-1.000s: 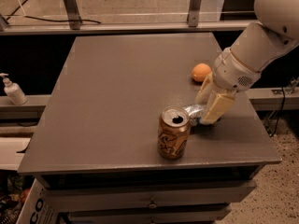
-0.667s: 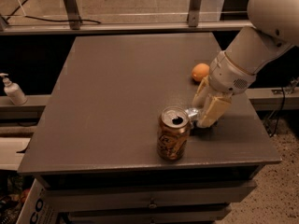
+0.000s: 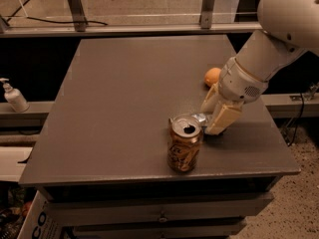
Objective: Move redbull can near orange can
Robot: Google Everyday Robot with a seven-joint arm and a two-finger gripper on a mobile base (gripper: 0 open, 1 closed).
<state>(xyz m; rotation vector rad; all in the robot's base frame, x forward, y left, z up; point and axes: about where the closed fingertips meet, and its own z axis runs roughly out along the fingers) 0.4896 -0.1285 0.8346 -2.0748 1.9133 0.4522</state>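
The orange can [image 3: 184,144], orange-brown with an open silver top, stands upright near the table's front edge. Right behind it, to the right, a small part of the silver redbull can [image 3: 200,117] shows between the cream fingers [image 3: 223,117] of my gripper [image 3: 210,120]. The gripper is opening around the redbull can, low over the table, about a finger's width from the orange can. Most of the redbull can is hidden by the fingers and the orange can.
A round orange fruit [image 3: 213,76] lies behind the gripper near the table's right edge. The dark table [image 3: 124,83] has drawers below. A white pump bottle [image 3: 14,96] stands on a ledge at the left. A cardboard box [image 3: 35,224] sits bottom left.
The arm has shifted slightly left and forward with the redbull can, which is now closer to the orange can. The orange can and the fruit have not moved.
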